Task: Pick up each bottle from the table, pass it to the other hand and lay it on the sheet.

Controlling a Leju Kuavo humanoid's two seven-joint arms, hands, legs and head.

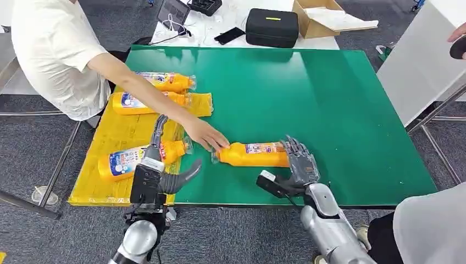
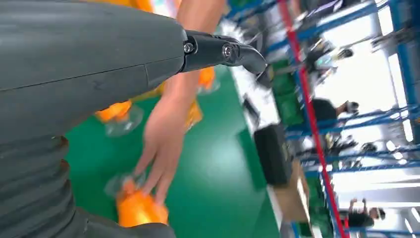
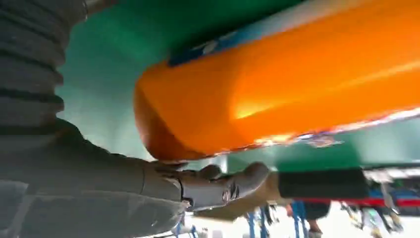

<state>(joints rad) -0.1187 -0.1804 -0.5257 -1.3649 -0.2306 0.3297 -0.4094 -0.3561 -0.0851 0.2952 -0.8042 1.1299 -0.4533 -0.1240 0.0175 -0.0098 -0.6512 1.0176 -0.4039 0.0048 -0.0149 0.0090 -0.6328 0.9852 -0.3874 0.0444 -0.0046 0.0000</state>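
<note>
On green table (image 1: 329, 99), orange bottle (image 1: 255, 155): label unreadable.

The left robot hand (image 1: 165, 165) is raised on its silver arm with fingers apart (one long dark finger points forward, the thick thumb curves out to the right), holding nothing. The right robot hand (image 1: 299, 160) reaches forward from its silver arm, fingers spread and extended; the right wrist view shows its fingers lying just beneath a bottle's base.
</note>
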